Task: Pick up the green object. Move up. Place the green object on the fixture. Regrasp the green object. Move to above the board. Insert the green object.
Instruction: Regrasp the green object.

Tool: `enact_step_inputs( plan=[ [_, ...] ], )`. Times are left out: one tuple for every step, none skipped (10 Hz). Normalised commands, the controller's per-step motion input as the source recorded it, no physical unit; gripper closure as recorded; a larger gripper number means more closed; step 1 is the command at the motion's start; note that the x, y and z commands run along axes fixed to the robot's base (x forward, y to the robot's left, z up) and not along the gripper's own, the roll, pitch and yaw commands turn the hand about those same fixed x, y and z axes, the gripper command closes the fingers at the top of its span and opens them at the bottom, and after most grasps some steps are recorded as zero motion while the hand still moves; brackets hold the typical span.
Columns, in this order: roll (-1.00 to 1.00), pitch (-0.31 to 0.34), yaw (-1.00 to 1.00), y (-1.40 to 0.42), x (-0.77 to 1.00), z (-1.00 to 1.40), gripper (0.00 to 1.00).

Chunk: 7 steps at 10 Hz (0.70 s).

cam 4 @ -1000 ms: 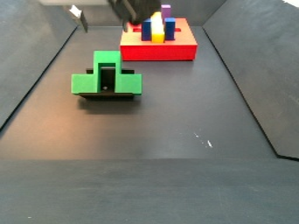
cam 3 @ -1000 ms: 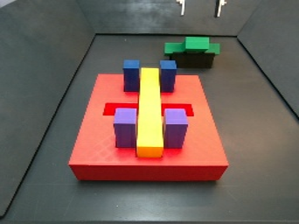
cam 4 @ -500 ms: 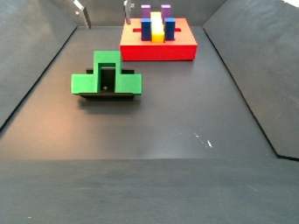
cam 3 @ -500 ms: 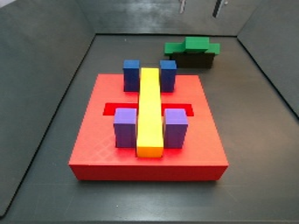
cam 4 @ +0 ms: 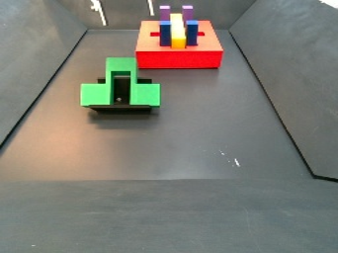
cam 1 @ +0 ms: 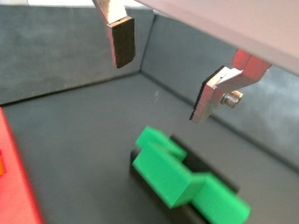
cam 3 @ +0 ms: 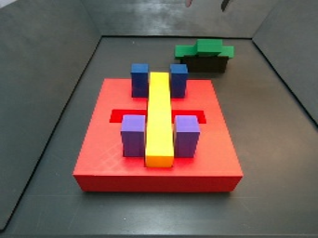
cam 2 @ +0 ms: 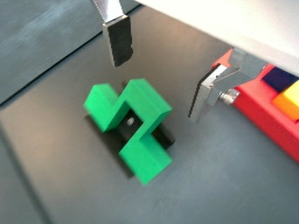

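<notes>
The green object [cam 3: 203, 48] rests on the fixture [cam 3: 209, 64], the low black block at the far end of the floor, with nothing holding it. Both wrist views show it below the fingers: the green object [cam 1: 181, 175] [cam 2: 128, 122] over the dark fixture [cam 1: 214, 172] [cam 2: 160, 138]. My gripper [cam 1: 160, 92] [cam 2: 156, 87] hangs open well above it, nothing between the pads. In the side views only the fingertips [cam 3: 189, 3] [cam 4: 95, 12] show at the upper edge. The red board [cam 3: 112, 158] [cam 4: 179, 59] lies apart from the fixture.
On the board stand a long yellow bar [cam 3: 159, 116], two blue blocks [cam 3: 140, 78] and two purple blocks [cam 3: 187, 135]. Sloping dark walls [cam 3: 50, 102] ring the floor. A small pale scuff [cam 4: 228, 157] marks the floor.
The open gripper has risen a little and moved sideways; its fingers have nearly left the side views. The green object stays put on the fixture.
</notes>
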Motion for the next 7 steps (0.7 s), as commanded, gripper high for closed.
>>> enact_step_inputs(
  plan=[
    [0.57,0.146,0.49,-0.18,0.28,0.13,0.00],
    [-0.05,-0.051,-0.01,-0.43,0.66,0.34,0.00],
    [-0.17,-0.120,-0.11,-0.34,0.79,0.33,0.00],
    [0.00,-0.357,-0.08,-0.21,0.79,-0.10,0.00],
    [0.22,-0.394,-0.14,-0.32,0.74,-0.33,0.00],
    [0.33,-0.937,-0.10,-0.35,0.12,-0.20,0.00],
    [0.46,-1.000,0.00,-0.37,0.10,0.04,0.00]
  ],
)
